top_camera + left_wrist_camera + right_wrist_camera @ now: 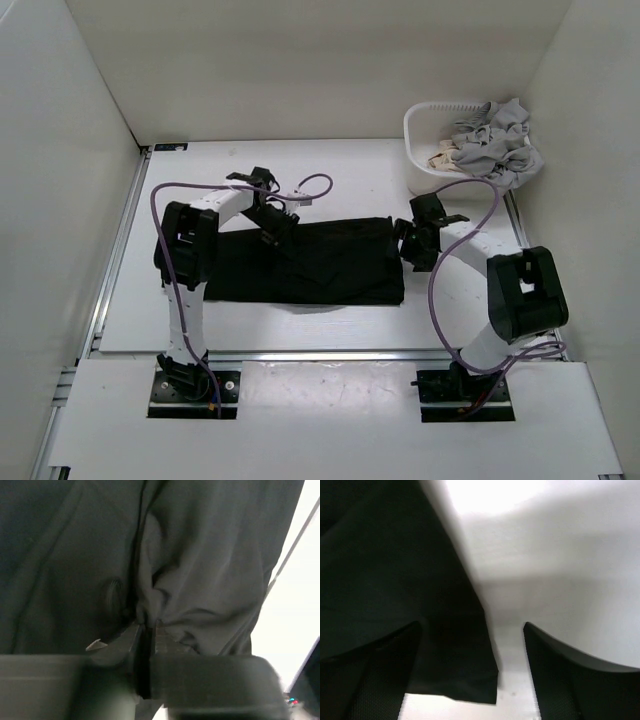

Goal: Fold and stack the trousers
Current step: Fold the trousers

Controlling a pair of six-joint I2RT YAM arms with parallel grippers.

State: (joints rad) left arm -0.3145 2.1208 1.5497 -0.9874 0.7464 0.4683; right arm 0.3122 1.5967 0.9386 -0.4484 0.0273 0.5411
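Between the fingers of your left claw sat a pinched ridge of the trousers. It was clenched on that fabric, near the garment's far edge. Your right claw was released, jaws wide, straddling the trousers' right-hand edge: one finger over cloth, the other over bare table. The trousers lay flat between both claws, well apart from the white basket beyond the right claw. My read: fold not yet made. You needed the right claw shut on the edge below it before lifting, then both grips carried level and together. A one-sided pull would have skewed the fold. The left pinch looked thin and could have slipped.
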